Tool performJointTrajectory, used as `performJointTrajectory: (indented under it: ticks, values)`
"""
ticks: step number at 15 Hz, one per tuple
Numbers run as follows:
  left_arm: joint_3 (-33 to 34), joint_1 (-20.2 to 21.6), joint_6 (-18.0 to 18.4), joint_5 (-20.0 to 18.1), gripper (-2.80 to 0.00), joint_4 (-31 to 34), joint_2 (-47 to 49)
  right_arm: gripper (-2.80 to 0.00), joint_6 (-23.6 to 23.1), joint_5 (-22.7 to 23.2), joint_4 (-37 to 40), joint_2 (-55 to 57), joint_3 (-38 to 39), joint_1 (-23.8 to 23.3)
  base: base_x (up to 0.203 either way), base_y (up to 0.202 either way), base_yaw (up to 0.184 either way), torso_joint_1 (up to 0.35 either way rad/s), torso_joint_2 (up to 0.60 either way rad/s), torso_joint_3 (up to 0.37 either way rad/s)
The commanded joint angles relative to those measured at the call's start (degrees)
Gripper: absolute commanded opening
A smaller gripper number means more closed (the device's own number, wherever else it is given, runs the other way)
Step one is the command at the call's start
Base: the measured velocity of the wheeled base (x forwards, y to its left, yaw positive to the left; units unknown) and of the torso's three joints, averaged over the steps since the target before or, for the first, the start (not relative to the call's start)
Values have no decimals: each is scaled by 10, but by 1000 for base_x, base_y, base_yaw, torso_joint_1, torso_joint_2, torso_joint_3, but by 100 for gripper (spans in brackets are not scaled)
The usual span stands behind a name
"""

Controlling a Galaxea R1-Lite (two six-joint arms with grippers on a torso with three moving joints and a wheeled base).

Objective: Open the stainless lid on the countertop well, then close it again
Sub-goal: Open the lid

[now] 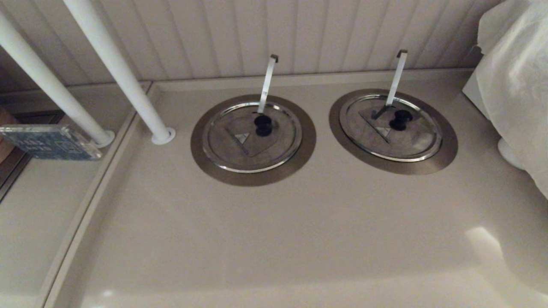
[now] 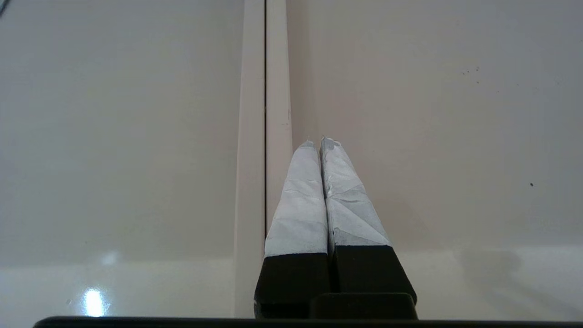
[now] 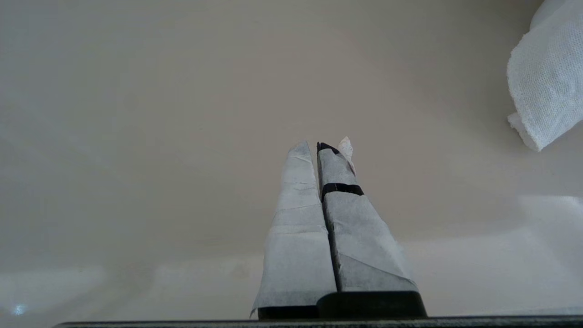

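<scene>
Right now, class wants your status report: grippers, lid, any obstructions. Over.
Left gripper shut, right gripper shut, both over bare countertop. Stainless lid seated on countertop well, untouched. Utensil handle stands beside black knob.

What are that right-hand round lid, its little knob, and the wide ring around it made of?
The lid looks like brushed stainless steel: matte grey face, shiny raised rim catching light. Its knob is black and dull, probably plastic, though that cannot be confirmed. The ring seems to be flat metal with a brownish satin finish. Both grippers, left and right, are shut and away from it.
</scene>
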State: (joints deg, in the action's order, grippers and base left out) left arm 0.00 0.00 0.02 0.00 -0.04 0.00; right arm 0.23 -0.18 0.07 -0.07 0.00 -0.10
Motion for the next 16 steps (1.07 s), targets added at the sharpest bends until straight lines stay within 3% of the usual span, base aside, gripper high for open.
performJointTrajectory:
  ticks: [1,7,9,11,13,16]
  values:
    - [0,0,0,0,-280,0,0,-280,0,0,0,1,1,0,0,0,0,0,0,0]
    - [0,0,0,0,-280,0,0,-280,3,-2,-4,0,1,0,0,0,0,0,0,0]
    - [0,0,1,0,-280,0,0,-280,10,-17,-53,0,-16,0,0,0,0,0,0,0]
    - [0,0,0,0,-280,0,-1,-280,29,-24,-30,5,-98,0,0,0,0,0,0,0]
    - [-1,0,1,0,-280,0,0,-280,35,-6,48,34,-194,0,0,0,0,0,0,0]
    - [0,0,1,0,-280,0,0,-280,30,14,92,169,-276,-5,0,0,0,0,0,0]
